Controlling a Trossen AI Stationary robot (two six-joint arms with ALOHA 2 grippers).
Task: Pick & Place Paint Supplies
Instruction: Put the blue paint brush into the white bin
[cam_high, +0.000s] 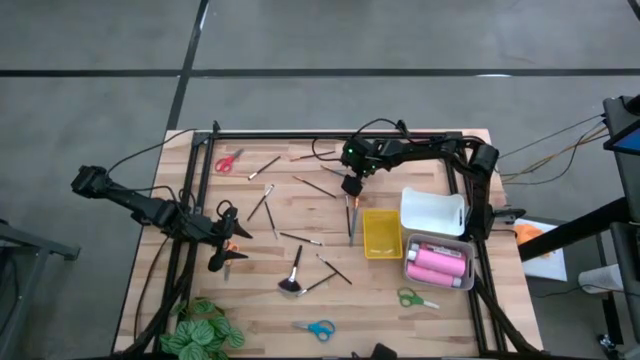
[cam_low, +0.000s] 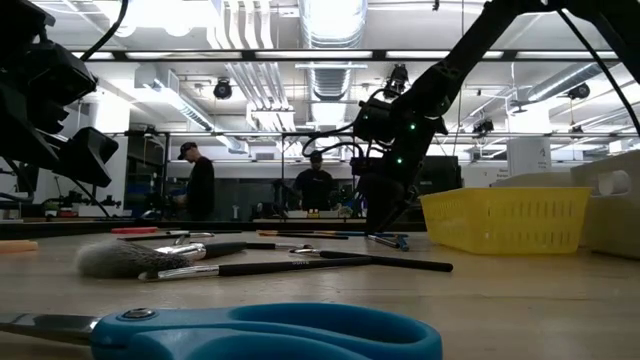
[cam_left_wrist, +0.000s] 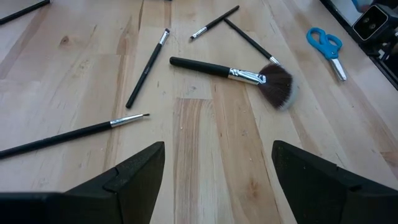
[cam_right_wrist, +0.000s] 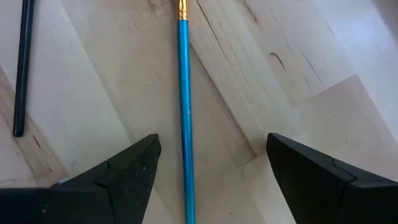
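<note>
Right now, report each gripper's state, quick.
Left gripper: open, holding nothing, above bare wood near the fluffy black brush.
Right gripper: open, holding nothing, straddling a blue brush on the table.

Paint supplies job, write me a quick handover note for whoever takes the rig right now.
Right gripper: open, low over the blue brush beside the yellow tray, nothing held.
Left gripper: open, empty, at the table's left side, facing the fluffy brush.
Pink bottles lie in the clear bin.
Thin brushes are scattered over the table; the red scissors, green scissors and blue scissors are loose too.
Done: only the bottles look put away.
Left: brushes and scissors.
</note>
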